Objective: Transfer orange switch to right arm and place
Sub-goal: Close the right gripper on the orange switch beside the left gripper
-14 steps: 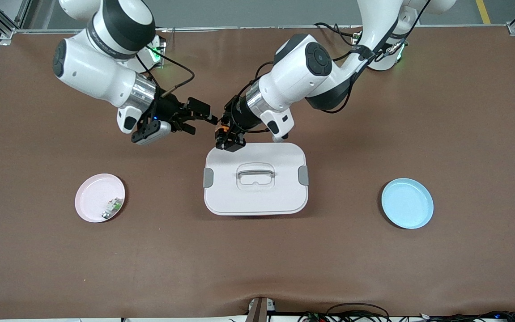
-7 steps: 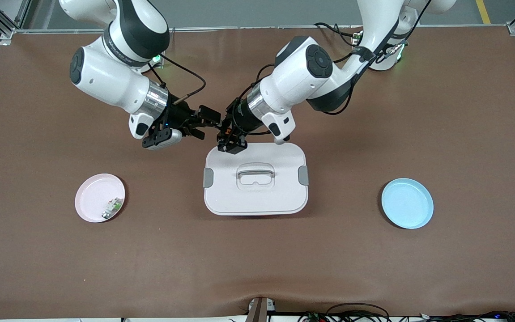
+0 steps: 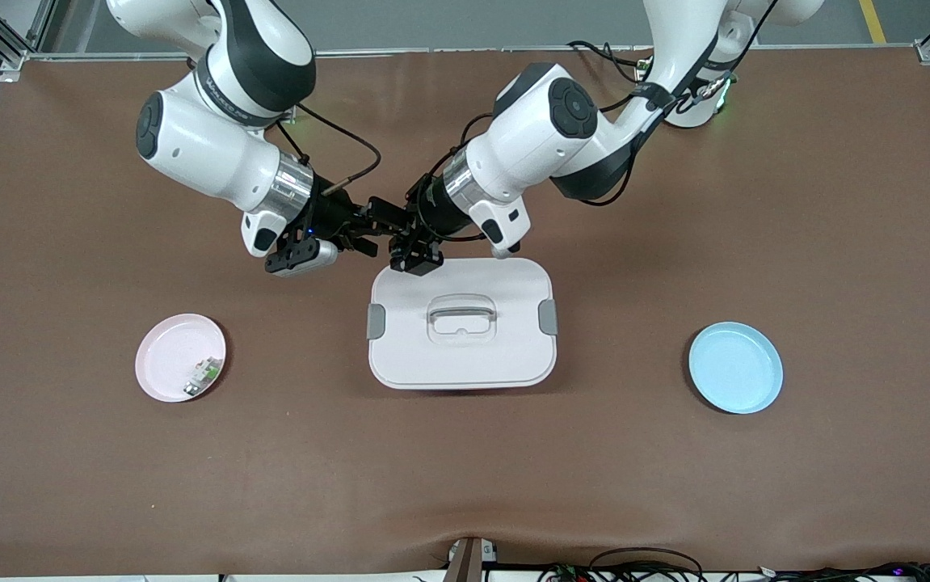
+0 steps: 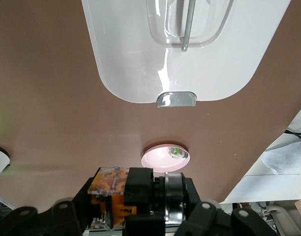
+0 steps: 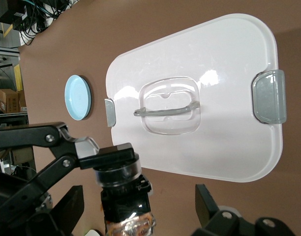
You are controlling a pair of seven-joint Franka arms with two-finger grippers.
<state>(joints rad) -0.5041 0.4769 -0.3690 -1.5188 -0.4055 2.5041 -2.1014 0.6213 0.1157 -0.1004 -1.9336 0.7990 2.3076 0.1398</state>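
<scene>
no readable text is showing anywhere. nothing on the white lidded box [image 3: 461,323] is carrying a legible label or number.

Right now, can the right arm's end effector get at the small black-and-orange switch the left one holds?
Probably yes: the open right end effector faces the small black-and-orange switch, gripped in the left end effector, nothing between.
</scene>
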